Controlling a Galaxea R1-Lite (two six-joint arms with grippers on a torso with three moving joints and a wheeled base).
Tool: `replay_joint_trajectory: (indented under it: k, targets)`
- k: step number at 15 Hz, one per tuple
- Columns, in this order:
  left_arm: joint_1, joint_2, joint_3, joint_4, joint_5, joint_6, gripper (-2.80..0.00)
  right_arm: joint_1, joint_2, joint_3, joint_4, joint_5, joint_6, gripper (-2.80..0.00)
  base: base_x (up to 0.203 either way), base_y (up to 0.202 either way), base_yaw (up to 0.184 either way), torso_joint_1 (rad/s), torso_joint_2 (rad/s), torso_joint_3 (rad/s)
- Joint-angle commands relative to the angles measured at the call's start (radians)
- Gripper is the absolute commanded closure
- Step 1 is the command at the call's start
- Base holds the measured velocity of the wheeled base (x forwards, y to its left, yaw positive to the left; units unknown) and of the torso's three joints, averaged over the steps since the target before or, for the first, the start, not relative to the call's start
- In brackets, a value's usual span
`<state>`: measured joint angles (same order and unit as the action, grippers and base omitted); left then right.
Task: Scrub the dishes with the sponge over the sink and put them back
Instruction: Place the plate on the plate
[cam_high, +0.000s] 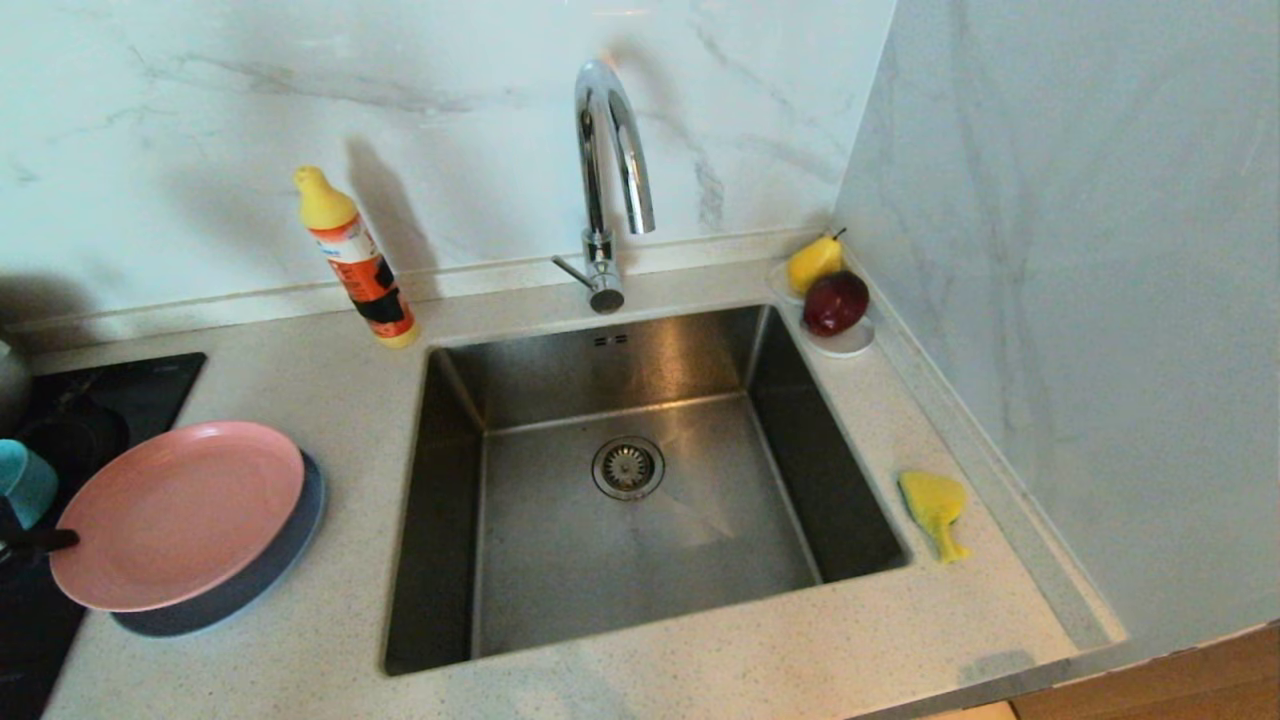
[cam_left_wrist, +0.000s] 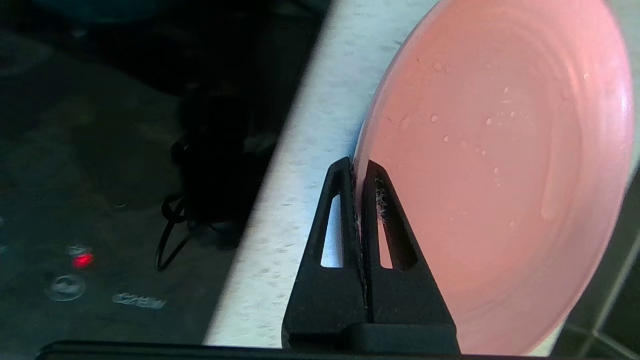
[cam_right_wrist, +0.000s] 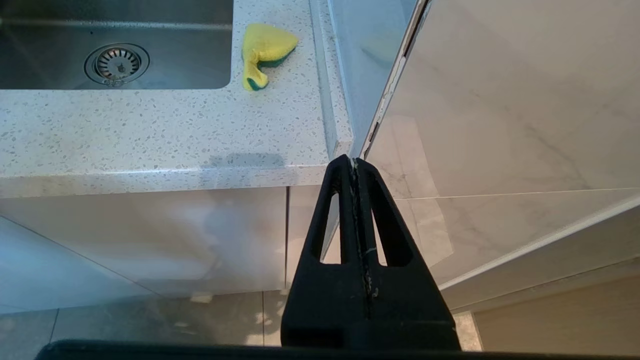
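Note:
The pink plate (cam_high: 180, 510) is tilted on top of the pale-blue plate (cam_high: 250, 580), left of the sink (cam_high: 560, 560). My left gripper (cam_high: 55, 541) is shut on the pink plate's left rim; in the left wrist view the rim sits pinched between the fingertips of the left gripper (cam_left_wrist: 359, 167), and the pink plate (cam_left_wrist: 500, 175) carries water drops. The teal bowl (cam_high: 25, 480) shows at the left edge. The yellow sponge (cam_high: 935, 505) lies on the counter right of the sink. My right gripper (cam_right_wrist: 354, 162) hangs shut and empty near the counter's front edge, and the sponge (cam_right_wrist: 265, 50) shows beyond it.
A chrome tap (cam_high: 610, 150) arches over the sink, and the drain strainer (cam_high: 628, 467) is in its floor. An orange detergent bottle (cam_high: 358, 260) leans at the back. A saucer (cam_high: 850, 345) with a pear and an apple sits back right. A black hob (cam_high: 110, 400) is at the left.

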<state>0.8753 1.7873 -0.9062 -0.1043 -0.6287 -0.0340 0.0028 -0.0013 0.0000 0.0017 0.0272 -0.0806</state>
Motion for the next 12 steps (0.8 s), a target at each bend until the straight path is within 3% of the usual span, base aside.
replay_joint_trajectory:
  k: [1,8,12]
  targets:
    - [0.013,0.02,0.011,0.0,-0.007,0.005,0.0,0.0,0.0,0.0,0.0,0.0,-0.001,0.0,0.0,0.0,0.0,0.0,0.0,0.0]
    - [0.012,0.013,0.054,0.001,-0.061,0.018,0.0,0.0,0.0,0.0,0.0,0.0,-0.001,0.0,0.0,0.0,0.0,0.0,0.0,0.0]
    - [0.011,0.02,0.096,-0.002,-0.063,0.069,0.0,0.0,0.0,0.001,0.0,0.0,-0.001,0.0,0.0,0.0,0.0,0.0,0.0,0.0]
